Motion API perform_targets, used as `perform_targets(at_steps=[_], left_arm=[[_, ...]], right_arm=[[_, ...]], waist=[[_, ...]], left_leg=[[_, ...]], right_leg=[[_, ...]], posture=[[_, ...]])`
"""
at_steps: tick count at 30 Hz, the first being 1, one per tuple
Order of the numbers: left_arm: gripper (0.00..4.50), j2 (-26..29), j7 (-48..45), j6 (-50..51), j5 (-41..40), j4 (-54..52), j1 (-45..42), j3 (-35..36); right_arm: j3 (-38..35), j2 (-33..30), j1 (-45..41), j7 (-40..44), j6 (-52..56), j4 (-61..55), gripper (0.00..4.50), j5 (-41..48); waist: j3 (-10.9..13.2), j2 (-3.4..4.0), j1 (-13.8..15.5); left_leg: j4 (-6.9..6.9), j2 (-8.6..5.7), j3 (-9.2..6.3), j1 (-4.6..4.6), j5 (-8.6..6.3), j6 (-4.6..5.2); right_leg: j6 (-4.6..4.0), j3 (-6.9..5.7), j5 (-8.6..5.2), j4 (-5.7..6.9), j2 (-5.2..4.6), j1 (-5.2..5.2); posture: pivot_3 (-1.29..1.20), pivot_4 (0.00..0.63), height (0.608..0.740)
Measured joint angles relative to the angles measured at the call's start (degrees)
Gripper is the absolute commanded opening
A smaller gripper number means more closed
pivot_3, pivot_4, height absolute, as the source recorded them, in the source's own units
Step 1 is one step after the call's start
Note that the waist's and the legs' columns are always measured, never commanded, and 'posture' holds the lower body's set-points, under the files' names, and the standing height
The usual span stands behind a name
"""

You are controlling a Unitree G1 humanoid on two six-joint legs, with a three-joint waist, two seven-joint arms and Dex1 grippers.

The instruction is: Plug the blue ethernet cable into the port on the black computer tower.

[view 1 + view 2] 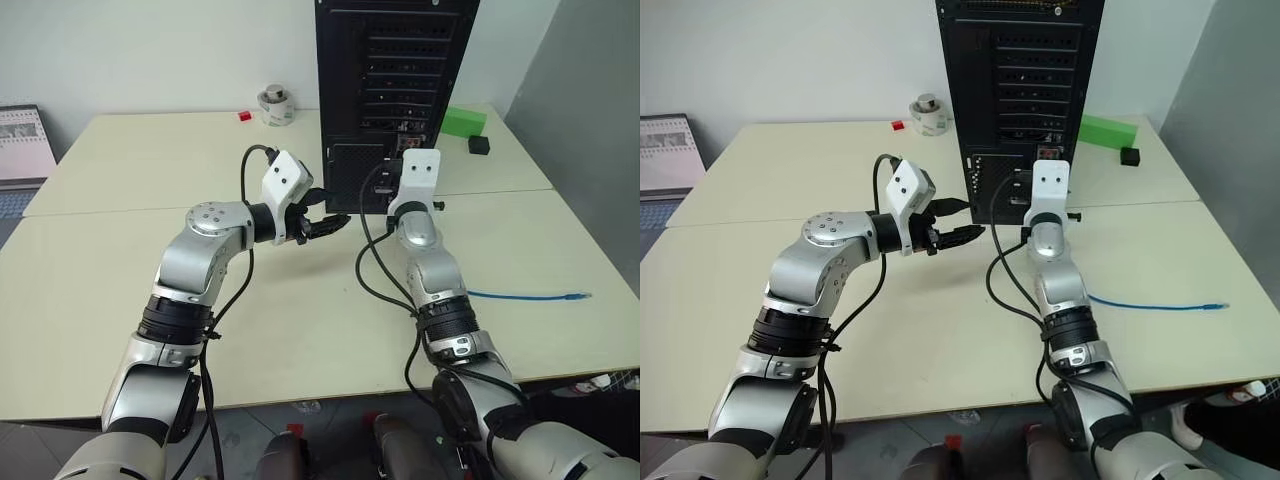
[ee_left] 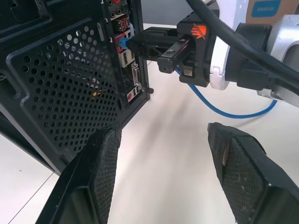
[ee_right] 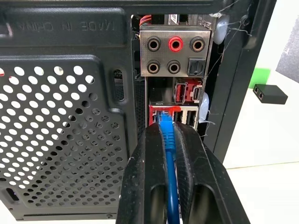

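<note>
Nearest the lens, the right tool (image 3: 167, 140) rises from the bottom centre of its wrist frame, its two black fingers (image 3: 145, 177) pinched tight on the blue ethernet cable (image 3: 171, 186), plug end forward. The plug tip sits right at the connector strip (image 3: 174, 93) on the back of the black computer tower (image 3: 70, 116), at the red-edged port block mid-frame; can't tell if it's seated or just touching the opening. In the head view the tower stands upper centre (image 1: 395, 90) on the pale worktop (image 1: 300, 330), and the rest of the cable trails across the right side of the frame (image 1: 530, 296), with its free end lying flat, well apart from the tower. The left tool (image 1: 325, 224) hovers left of centre near the tower's lower mesh vent, fingers spread fairly wide, holding nothing; its wrist view looks across at the right tool at the ports (image 2: 154, 44). Also on the worktop: green block (image 1: 463, 121) and small black box (image 1: 479, 144) upper right, tape roll (image 1: 274, 105) upper left of centre. Step in hand looks like the final insertion, task nearly done. Next move probably calls for a straight, level push into the port with the plug kept square, then letting go; any skew could jam it on the port rim.
</note>
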Motion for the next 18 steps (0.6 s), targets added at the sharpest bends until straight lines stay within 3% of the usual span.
perform_targets(at_steps=[10,11,12,18], left_arm=[[3.13,-0.02,0.22,0.0,0.01,0.01,0.0,0.0],[3.14,-0.02,0.24,-0.01,0.02,0.05,0.01,0.0],[3.14,-0.02,0.25,-0.06,0.04,0.13,0.0,0.0],[3.14,-0.01,0.43,-0.5,0.3,1.29,0.0,0.0]], right_arm=[[0.01,0.01,-0.82,0.92,-2.4,2.68,0.0,0.31],[0.01,-0.04,-0.82,1.33,-2.55,2.75,0.68,0.49],[0.01,-0.08,-0.82,1.77,-2.62,2.77,0.74,0.57],[0.1,-0.36,-0.21,4.11,-2.87,2.08,2.12,1.14]], waist=[[0.0,0.0,-0.58],[0.0,0.0,-0.67],[0.0,0.0,-0.72],[0.0,0.0,-0.67]], left_leg=[[0.01,0.0,-0.01,0.05,0.0,0.0],[0.01,0.0,0.0,0.05,0.0,0.0],[0.01,0.01,0.0,0.06,0.0,0.0],[0.01,0.0,-0.04,0.04,0.0,0.0]], right_leg=[[0.0,0.01,0.0,0.08,0.04,0.01],[0.0,0.02,0.0,0.09,0.04,0.0],[0.0,0.02,0.0,0.09,0.06,0.0],[0.0,0.0,0.0,0.09,0.07,0.01]], posture=[[0.0,0.15,0.74],[0.0,0.15,0.74],[0.0,0.15,0.74],[0.0,0.15,0.74]])
